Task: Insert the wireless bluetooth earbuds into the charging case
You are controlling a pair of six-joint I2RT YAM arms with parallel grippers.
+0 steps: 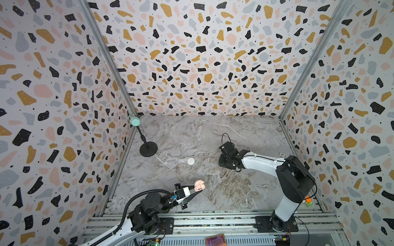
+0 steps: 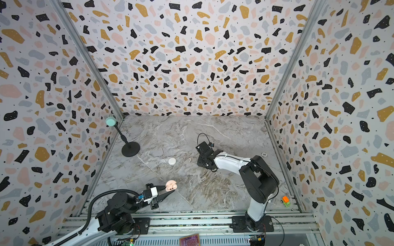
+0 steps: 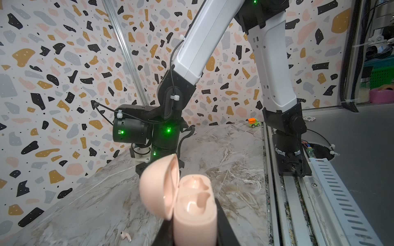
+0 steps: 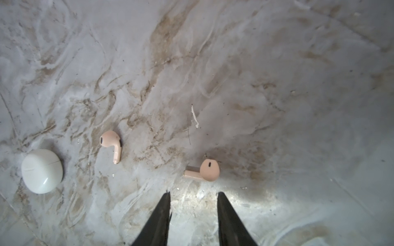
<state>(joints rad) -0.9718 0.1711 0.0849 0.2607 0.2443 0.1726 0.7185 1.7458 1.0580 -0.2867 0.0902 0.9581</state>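
Glossy rounded pink case (image 3: 194, 208) clamped by L end effector (image 1: 197, 189); R end effector (image 4: 194, 193) apart.

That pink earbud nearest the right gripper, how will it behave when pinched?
The pink earbud looks tiny, so probably light. Its smooth round head may slip from the right gripper. Nudged, it might pivot around its stem.

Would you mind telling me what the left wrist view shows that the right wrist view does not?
Only the left wrist view shows the pink charging case, lid open and both wells empty, held by the left gripper, plus the right arm and a toy car. Only the right wrist view shows the closed white case, a second pink earbud, and that the right gripper is open. Both show the marble table with a loose pink earbud.
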